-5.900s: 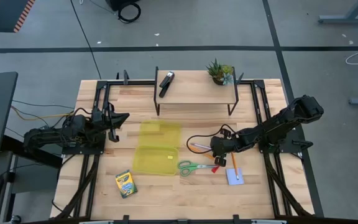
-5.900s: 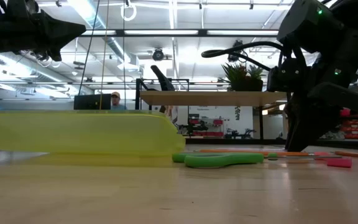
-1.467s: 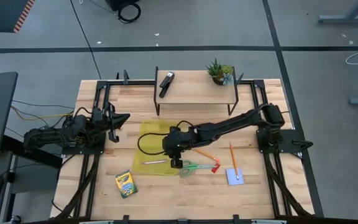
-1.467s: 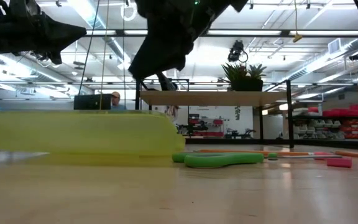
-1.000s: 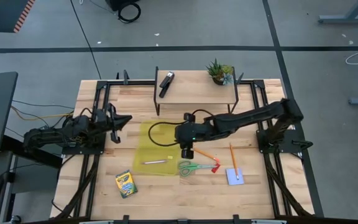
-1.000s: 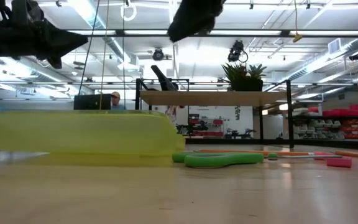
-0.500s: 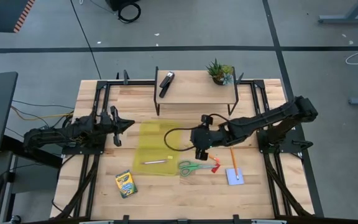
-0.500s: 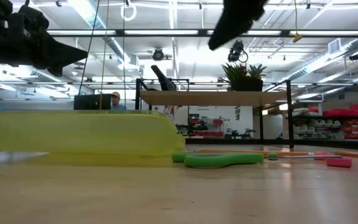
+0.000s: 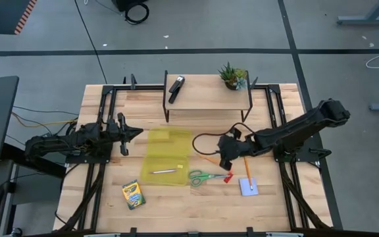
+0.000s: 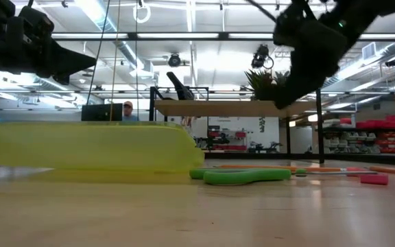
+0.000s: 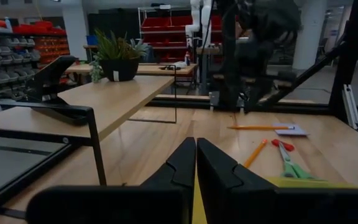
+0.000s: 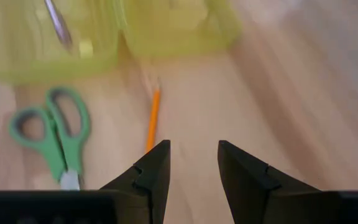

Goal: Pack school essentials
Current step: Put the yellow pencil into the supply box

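An open yellow see-through case [image 9: 167,157] lies mid-table with a slim grey pen [image 9: 163,171] inside it. To its right lie green-handled scissors [image 9: 206,176], an orange pen [image 9: 209,160], a small red piece [image 9: 227,178] and a yellow pencil [image 9: 247,172] resting partly on a pale blue notepad [image 9: 247,187]. The yellow-green crayon box [image 9: 133,194] sits near the table's near edge. My right gripper [image 12: 191,163] hovers open above the orange pen [image 12: 153,121], right of the case. My left gripper [image 9: 135,132] is shut and waits left of the case.
A low wooden shelf [image 9: 209,99] at the far side carries a black stapler [image 9: 176,87] and a small potted plant [image 9: 232,76]. Black frame rails [image 9: 104,118] run along both table sides. Bare wood lies between the crayon box and the notepad.
My right gripper has swung over the case and back toward the table's right, ending higher than it began, over the orange pen. My left gripper has edged a little toward the case. The slim grey pen now lies in the case; the other things on the table have stayed where they were.
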